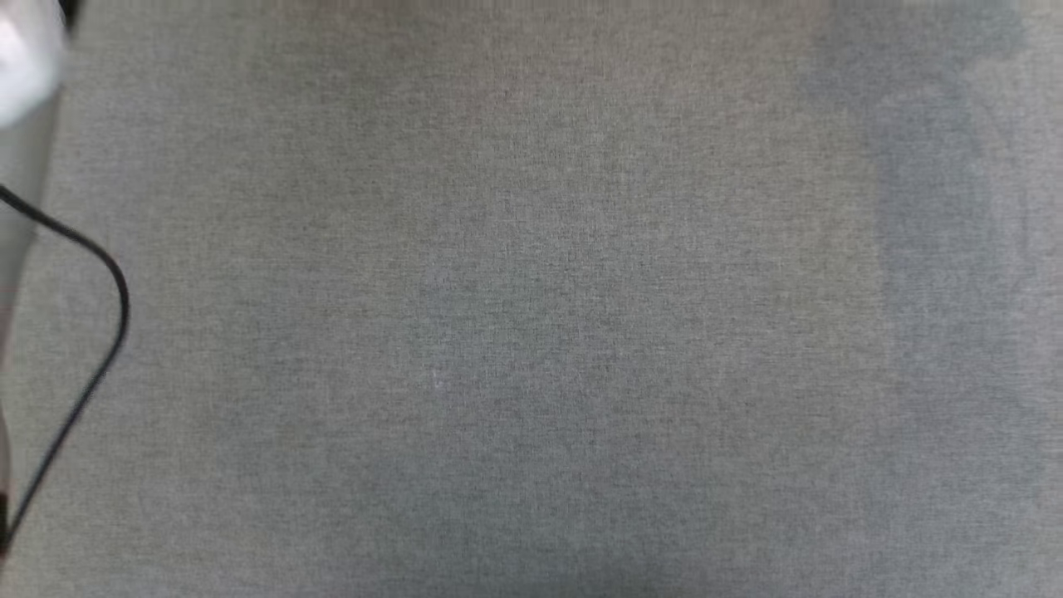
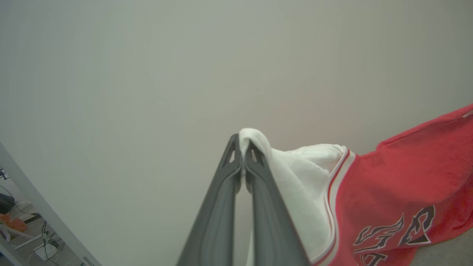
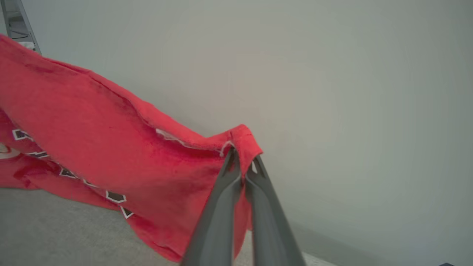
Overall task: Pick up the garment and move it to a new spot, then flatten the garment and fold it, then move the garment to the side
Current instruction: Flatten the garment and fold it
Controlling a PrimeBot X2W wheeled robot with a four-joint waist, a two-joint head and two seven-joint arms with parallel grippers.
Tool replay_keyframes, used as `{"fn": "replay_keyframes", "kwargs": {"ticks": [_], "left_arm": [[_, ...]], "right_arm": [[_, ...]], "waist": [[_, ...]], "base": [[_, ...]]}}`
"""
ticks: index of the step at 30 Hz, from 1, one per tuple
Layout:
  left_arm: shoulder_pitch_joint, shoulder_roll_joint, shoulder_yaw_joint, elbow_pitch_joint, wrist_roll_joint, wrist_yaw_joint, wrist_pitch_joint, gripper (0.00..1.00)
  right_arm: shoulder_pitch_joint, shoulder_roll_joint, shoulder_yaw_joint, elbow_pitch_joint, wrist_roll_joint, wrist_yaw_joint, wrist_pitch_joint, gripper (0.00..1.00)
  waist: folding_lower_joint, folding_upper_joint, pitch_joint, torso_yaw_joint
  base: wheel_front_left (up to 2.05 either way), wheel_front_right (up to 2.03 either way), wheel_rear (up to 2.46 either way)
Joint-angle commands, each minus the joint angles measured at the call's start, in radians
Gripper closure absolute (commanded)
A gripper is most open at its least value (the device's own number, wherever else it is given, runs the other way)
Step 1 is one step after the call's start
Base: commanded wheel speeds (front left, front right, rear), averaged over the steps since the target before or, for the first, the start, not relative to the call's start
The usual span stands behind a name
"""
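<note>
The garment [image 2: 388, 184] is a red jersey shirt with a white sleeve and black lettering, held up in the air. My left gripper [image 2: 243, 142] is shut on the tip of its white sleeve [image 2: 295, 173], and the red body hangs away to the right. In the right wrist view my right gripper [image 3: 242, 155] is shut on a red edge of the garment [image 3: 92, 140], which stretches off to the left and droops toward the grey cloth surface [image 3: 55, 232] below. In the head view a pale forearm [image 1: 21, 141] with a black cable [image 1: 100, 332] stands at the left edge.
Grey woven cloth [image 1: 531, 332] covers the table under the head camera. A plain pale wall [image 2: 184, 74] stands behind both grippers. At the lower left of the left wrist view the wall's framed edge [image 2: 40, 218] gives onto floor with cables and clutter [image 2: 22, 229].
</note>
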Motion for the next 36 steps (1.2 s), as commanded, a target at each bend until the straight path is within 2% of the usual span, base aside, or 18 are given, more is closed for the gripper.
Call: {"fn": "replay_keyframes", "kwargs": {"ticks": [1,9,20,29,36], "left_arm": [[0.07,0.008,0.009,-0.017,0.005,0.008,-0.006,1.0],[0.44,0.002,0.047,-0.121,0.014,0.041,-0.006,1.0],[0.903,0.018,0.062,-0.23,-0.015,0.084,-0.006,1.0],[1.183,0.02,0.044,-0.274,-0.054,0.144,-0.005,1.0],[1.336,-0.02,0.018,-0.293,-0.108,0.174,0.003,1.0]], "right_arm": [[0.049,-0.001,0.014,-0.011,0.022,-0.001,-0.015,1.0],[0.298,-0.045,0.11,-0.091,0.109,-0.001,-0.029,1.0],[0.635,-0.158,0.185,-0.24,0.198,-0.001,0.002,1.0],[0.894,-0.215,0.168,-0.339,0.215,-0.001,0.024,1.0],[1.089,-0.239,0.097,-0.395,0.218,-0.001,0.046,1.0]], "waist": [[-0.0001,0.0,-0.059,0.001],[-0.0001,0.0,-0.192,0.013],[-0.0001,0.0,-0.34,0.018],[-0.0001,0.0,-0.433,0.033],[-0.0001,0.0,-0.49,0.038]], "base": [[0.0,0.0,0.0],[0.0,0.0,0.0],[0.0,0.0,0.0],[0.0,0.0,0.0],[0.0,0.0,0.0]]}}
